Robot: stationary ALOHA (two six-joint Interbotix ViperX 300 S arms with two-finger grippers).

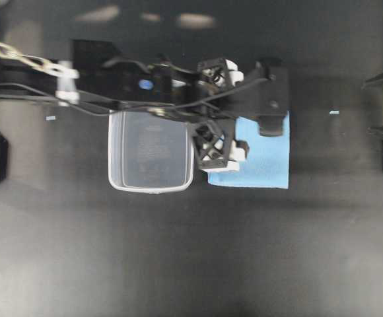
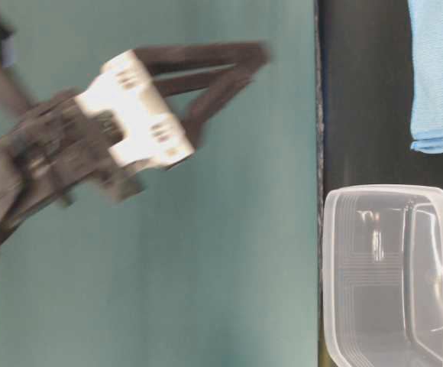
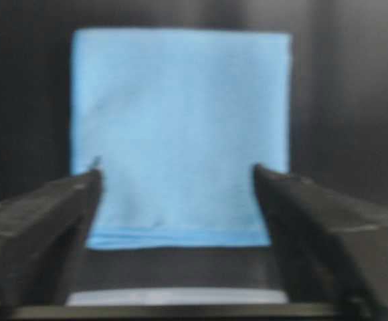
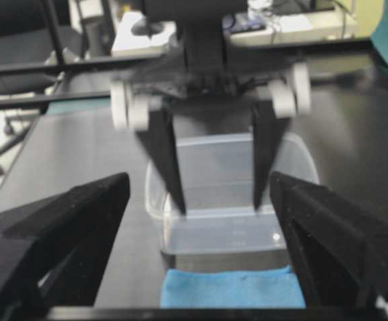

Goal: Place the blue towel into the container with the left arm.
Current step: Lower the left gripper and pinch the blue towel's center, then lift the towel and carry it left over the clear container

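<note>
A: Occlusions? 
B: In the overhead view the left arm (image 1: 152,86) covers the far edge of the container (image 1: 150,153) and the far-left part of the blue towel (image 1: 265,155). The table-level view is motion-blurred and crops both objects.

A: Counts? 
B: One towel, one container, two grippers.

A: Left gripper (image 3: 177,177)? 
B: Fingers spread wide, grasping nothing, poised above the towel's near edge.

A: Right gripper (image 4: 197,200)? 
B: Also spread, empty.

A: Towel position? 
B: Flat on the black table (image 1: 198,257), just right of the container, outside it.
</note>
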